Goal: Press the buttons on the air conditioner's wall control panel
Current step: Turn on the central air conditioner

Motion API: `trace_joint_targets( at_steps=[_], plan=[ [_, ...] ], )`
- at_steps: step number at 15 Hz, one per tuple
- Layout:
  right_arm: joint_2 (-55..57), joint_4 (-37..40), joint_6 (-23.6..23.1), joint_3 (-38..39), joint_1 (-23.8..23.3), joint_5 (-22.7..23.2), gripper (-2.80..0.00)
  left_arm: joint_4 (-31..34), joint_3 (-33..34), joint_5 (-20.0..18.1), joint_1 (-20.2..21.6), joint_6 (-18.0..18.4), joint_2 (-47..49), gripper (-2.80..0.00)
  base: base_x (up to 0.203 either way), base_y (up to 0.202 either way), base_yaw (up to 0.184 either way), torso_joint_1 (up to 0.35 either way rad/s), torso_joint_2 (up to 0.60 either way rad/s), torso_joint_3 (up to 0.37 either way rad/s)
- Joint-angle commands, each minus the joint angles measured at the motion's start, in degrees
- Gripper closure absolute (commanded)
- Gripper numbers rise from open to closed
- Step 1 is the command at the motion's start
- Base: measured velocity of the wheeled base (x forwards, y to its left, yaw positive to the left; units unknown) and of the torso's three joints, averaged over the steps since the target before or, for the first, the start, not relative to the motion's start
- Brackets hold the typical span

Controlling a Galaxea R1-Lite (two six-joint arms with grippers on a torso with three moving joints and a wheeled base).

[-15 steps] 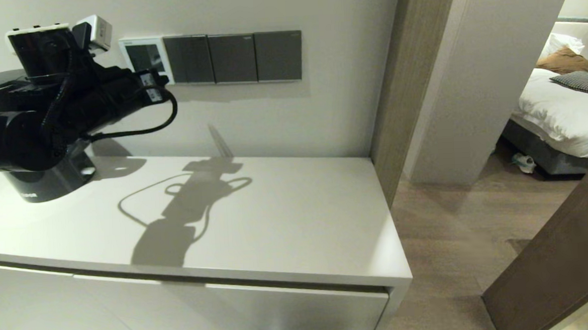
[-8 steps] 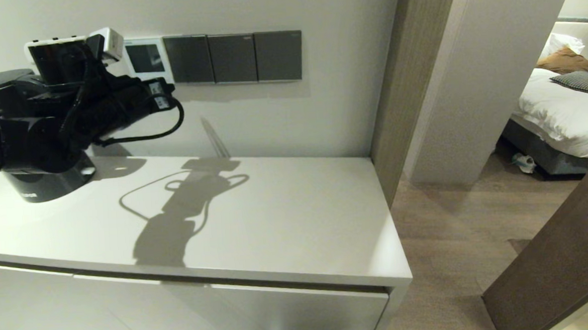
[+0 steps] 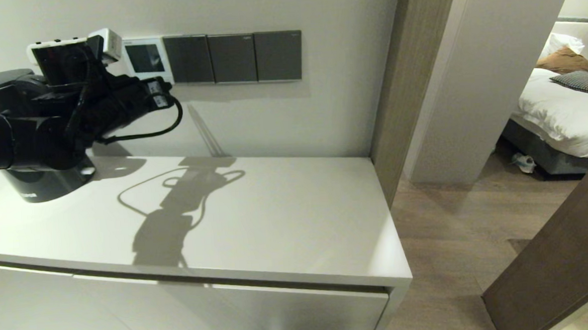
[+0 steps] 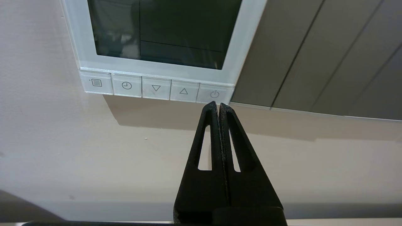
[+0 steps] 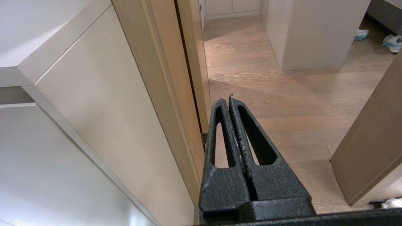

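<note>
The left hand (image 4: 218,105) was pressed together into one thin point, with nothing held in it. Its tip was seen just below the power key (image 4: 214,94), the last key at the 3 o'clock end of the buttons (image 4: 156,88); it could not be told if the tip was touching.

The keys were judged to be small, stiff and light to push. No hold was needed. A short, soft poke in the middle of one key was thought best, so that the key next to it would not be hit.

The air conditioner's wall control panel (image 3: 143,58) was fixed on the wall above the tabletop (image 3: 287,220), at 9 o'clock of the dark switch plates (image 3: 233,57). It was white and square, and its screen (image 4: 163,31) was dark.

The right hand (image 5: 230,103) was also pressed together and was parked low beside the cabinet (image 5: 94,131), over the wood floor (image 5: 282,94).
</note>
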Motion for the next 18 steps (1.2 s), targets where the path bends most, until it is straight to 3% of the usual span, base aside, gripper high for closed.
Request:
trace_joint_targets(
  at_steps=[1,7,18],
  plan=[
    [0.08,0.00,0.01,0.09,0.02,0.02,0.00,-0.29,-0.59,-0.12,0.02,-0.20,1.01,0.00,0.000,0.000,0.000,0.000,0.00,0.000],
    [0.08,0.00,0.01,0.09,0.02,0.01,0.00,-1.27,-2.09,-0.03,0.45,-0.20,2.33,0.00,0.000,0.000,0.000,0.000,0.00,0.000],
    [0.08,0.00,0.01,0.09,0.02,0.01,0.00,-0.39,4.02,-0.39,1.13,0.24,-6.14,0.00,0.000,0.000,0.000,0.000,0.00,0.000]
  ],
)
